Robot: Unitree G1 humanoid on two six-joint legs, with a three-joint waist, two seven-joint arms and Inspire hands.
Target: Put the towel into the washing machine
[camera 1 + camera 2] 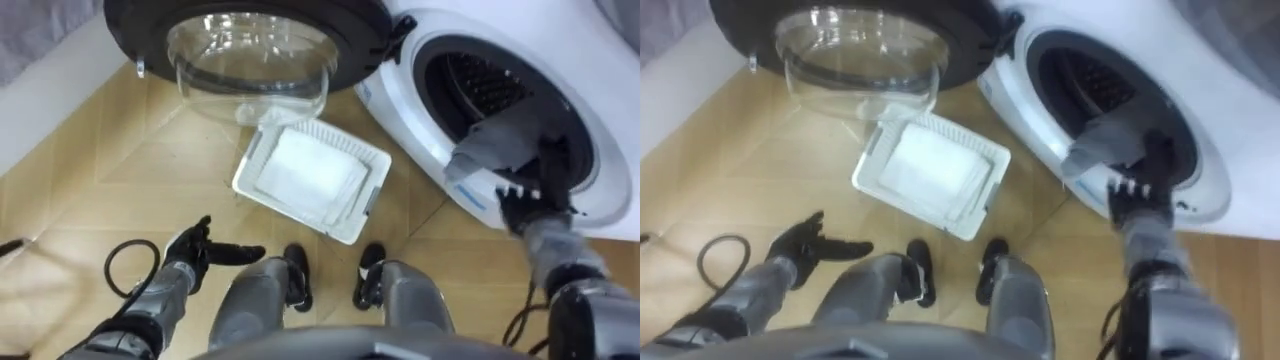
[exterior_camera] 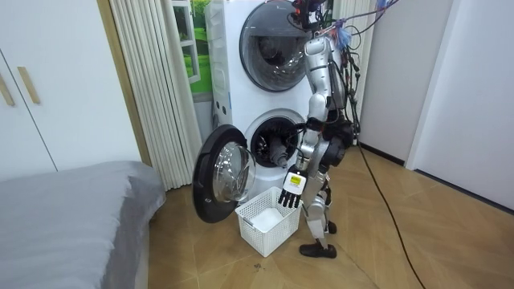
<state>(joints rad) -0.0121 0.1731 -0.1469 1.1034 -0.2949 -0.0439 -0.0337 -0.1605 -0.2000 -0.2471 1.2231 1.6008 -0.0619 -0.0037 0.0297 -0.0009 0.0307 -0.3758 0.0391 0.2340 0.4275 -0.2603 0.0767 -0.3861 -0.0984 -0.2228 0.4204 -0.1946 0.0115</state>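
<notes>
A grey towel [image 1: 497,148] hangs over the lower rim of the washing machine's round opening [image 1: 480,80], partly inside the dark drum. My right hand [image 1: 522,205] is at the towel's lower edge, its fingers open at the cloth. My left hand [image 1: 203,250] hangs low at my left side over the wooden floor, fingers straight and holding nothing. In the room view I stand close in front of the lower washing machine [image 2: 273,140], with the left hand [image 2: 291,193] hanging above the basket.
A white slatted laundry basket [image 1: 352,222] stands on the floor just before my feet, with something white and flat in it. The machine's glass door [image 1: 250,45] is swung open to the left. A grey bed [image 2: 72,209] fills the room view's left.
</notes>
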